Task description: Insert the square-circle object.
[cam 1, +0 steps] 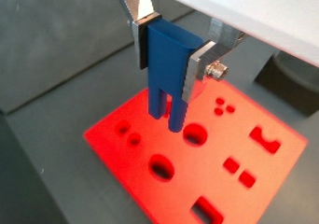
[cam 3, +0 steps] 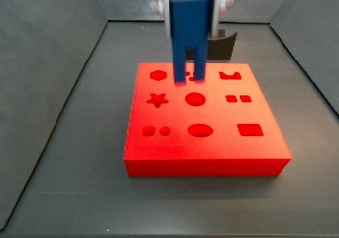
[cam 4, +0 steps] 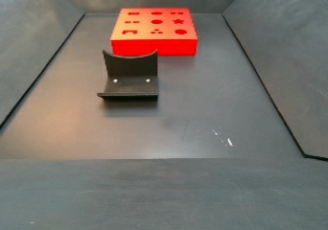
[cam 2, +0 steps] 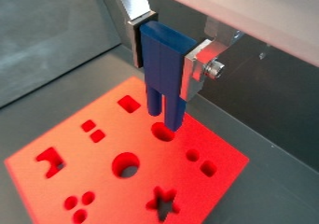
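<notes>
Square-circle object (cam 1: 169,64), bright blue, hangs upright with its two legs down, grasped between the gripper's (cam 1: 174,43) silver fingers (cam 1: 204,62), its leg tips just above the red block (cam 3: 205,133) near holes.

In a wrist view, the square-circle object (cam 1: 167,67) is clamped upright between the silver plates of the gripper (cam 1: 171,43). Its two legs are pointed down over the red block (cam 1: 137,148), their tips seen just above a round hole (cam 1: 196,133). Dark grey surface (cam 1: 44,176) is seen around the block.
</notes>
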